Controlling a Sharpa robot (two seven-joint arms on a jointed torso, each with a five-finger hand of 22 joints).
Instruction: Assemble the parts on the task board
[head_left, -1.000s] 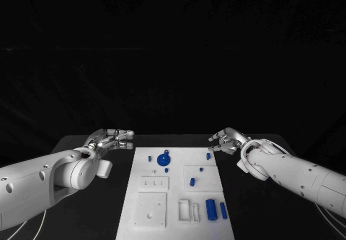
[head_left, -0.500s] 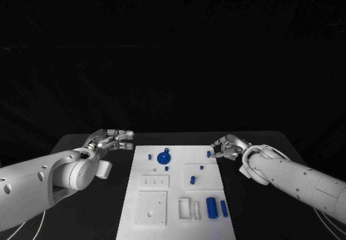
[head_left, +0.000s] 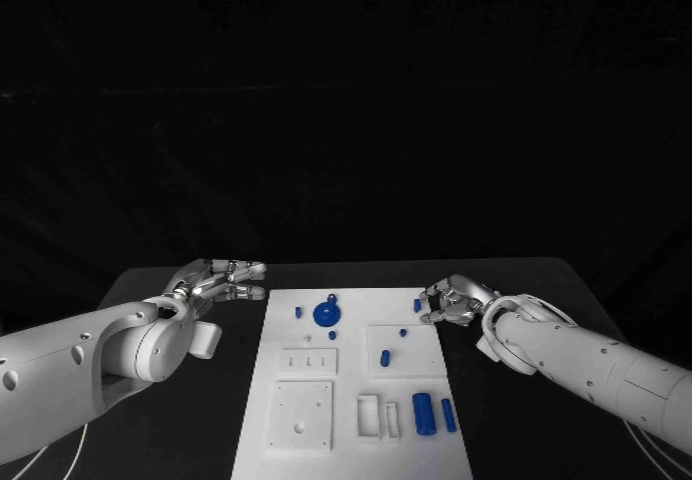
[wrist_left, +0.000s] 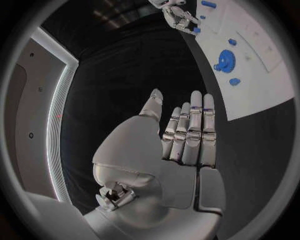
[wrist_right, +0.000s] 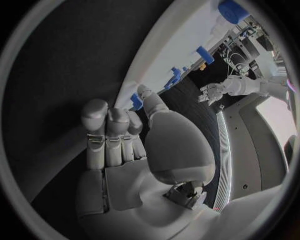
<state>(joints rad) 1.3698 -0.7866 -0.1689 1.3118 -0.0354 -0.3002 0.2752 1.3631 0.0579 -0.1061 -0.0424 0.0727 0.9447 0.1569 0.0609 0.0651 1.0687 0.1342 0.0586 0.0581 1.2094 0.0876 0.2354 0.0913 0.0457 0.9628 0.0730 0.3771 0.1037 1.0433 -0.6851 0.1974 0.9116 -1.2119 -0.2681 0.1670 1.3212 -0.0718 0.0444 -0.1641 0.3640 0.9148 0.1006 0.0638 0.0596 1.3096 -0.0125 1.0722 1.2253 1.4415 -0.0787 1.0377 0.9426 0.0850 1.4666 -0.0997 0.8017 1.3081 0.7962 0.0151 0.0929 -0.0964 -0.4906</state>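
The white task board (head_left: 430, 372) lies in the middle of the black table. A blue gear-like disc (head_left: 327, 316) sits near its far end, with small blue pegs around it and two blue cylinders (head_left: 423, 413) near the front. My right hand (head_left: 450, 300) hovers at the board's far right edge, fingers apart, fingertips close to a small blue peg (head_left: 417, 305) (wrist_right: 136, 101); I see nothing gripped. My left hand (head_left: 224, 278) (wrist_left: 181, 145) floats open, fingers straight, left of the board's far corner. The left wrist view shows the disc (wrist_left: 225, 60) and the right hand (wrist_left: 178, 15).
White raised blocks (head_left: 303, 414) and slotted fixtures (head_left: 378, 418) stand on the board's near half. Bare black table (head_left: 548, 300) lies on both sides of the board. The table's far edge runs just behind both hands.
My right hand has moved nearer and lower, onto the board's far right edge beside the small blue peg. My left hand has stayed where it was.
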